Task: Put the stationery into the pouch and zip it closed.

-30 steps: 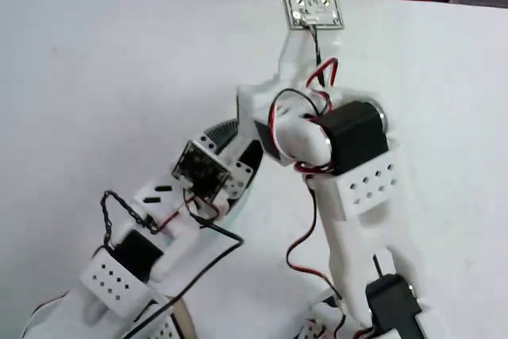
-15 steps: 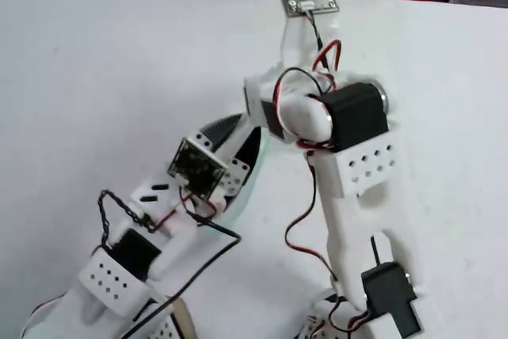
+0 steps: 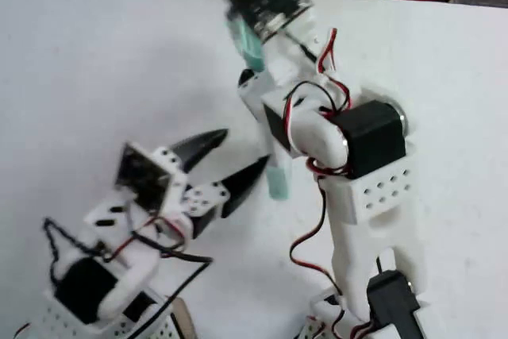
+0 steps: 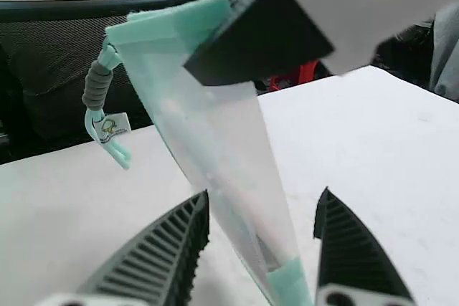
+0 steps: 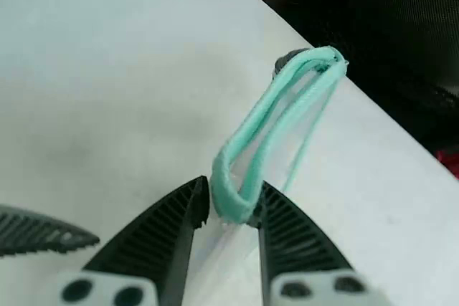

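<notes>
high: down over table | wrists: close behind left claw, right claw | all share: pouch

support: white table | pouch: upright over it, lower end near tabletop, contact unclear

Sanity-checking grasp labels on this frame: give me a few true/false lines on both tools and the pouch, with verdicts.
1. The right tool is shut on the pouch. True.
2. The left tool faces the pouch. True.
3. The left tool is shut. False: it is open, fingers well apart.
4. The pouch lies flat. False: it is held up on end.
5. A zipper pull hangs by the end the right tool grips. True.
</notes>
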